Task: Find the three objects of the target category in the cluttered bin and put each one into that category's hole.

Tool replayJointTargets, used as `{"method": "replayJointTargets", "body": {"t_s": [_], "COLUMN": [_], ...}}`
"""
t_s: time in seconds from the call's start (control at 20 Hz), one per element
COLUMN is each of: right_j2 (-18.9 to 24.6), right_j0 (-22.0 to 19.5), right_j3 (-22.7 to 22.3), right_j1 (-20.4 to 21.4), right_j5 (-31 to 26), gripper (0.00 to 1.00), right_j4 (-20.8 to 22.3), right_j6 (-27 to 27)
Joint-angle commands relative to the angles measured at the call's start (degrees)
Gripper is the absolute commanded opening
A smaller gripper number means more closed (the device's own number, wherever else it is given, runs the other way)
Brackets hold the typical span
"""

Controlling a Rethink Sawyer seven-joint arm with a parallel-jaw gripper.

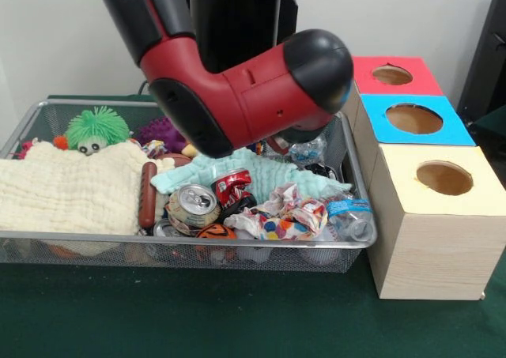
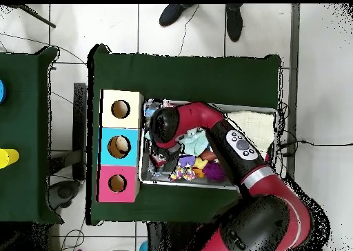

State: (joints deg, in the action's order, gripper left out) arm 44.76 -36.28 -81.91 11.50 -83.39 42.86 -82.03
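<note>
The red and black arm [image 1: 237, 81] bent low over the wire mesh bin [image 1: 182, 251], its bulky elbow covering the bin's back right part in the front view. The gripper itself was hidden behind that elbow, and in the overhead view the black end of the arm [image 2: 163, 126] sat over the bin's left end, so whether it was open or closed could not be told.

Inside the bin, taking its middle as the clock's centre in the front view, a crushed silver can [image 1: 194, 204] lay at about six o'clock, with a crushed red can [image 1: 232, 188] touching it at roughly three. Both lay below the arm's elbow, toward the near rim. A crumpled patterned wrapper [image 1: 288, 216] sat at four o'clock, and a clear plastic bottle with a blue label [image 1: 348, 214] lay in the near right corner. A mint cloth [image 1: 261, 172] spread under the cans and wrapper. A cream muslin cloth [image 1: 67, 188] covered the nine o'clock side, a toy sausage [image 1: 147, 194] along its right edge. A green fuzzy toy [image 1: 96, 127] sat at ten o'clock, a purple spiky toy [image 1: 162, 130] just beside it.

To the right of the bin stood three wooden boxes, each with a round hole: the yellow-topped box [image 1: 439, 176] nearest, the blue-topped box [image 1: 413, 119] behind it, and the red-topped box [image 1: 394, 75] farthest back.
</note>
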Motion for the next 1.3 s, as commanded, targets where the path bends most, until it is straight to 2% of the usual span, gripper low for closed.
{"method": "replayJointTargets", "body": {"t_s": [0.05,0.3,0.5,0.6,0.9,1.0,1.1,1.3], "right_j2": [1.1,0.6,-1.2,-1.1,1.5,1.7,1.0,1.1], "right_j0": [-1.2,-0.7,0.8,0.9,-1.4,-1.3,-0.6,-0.8], "right_j3": [1.0,1.6,3.2,3.5,2.5,2.7,3.1,2.6], "right_j1": [-2.7,-2.6,-2.1,-2.7,-5.2,-5.4,-4.6,-4.0], "right_j5": [4.6,3.4,-0.3,0.3,8.7,9.4,7.4,8.6], "gripper": [1.0,1.0,1.0,1.0,1.0,1.0,1.0,1.0], "right_j4": [-0.3,0.1,1.9,1.9,-0.3,-0.2,0.9,1.2], "right_j6": [16.2,16.7,18.0,17.9,15.8,15.8,16.6,16.1]}}
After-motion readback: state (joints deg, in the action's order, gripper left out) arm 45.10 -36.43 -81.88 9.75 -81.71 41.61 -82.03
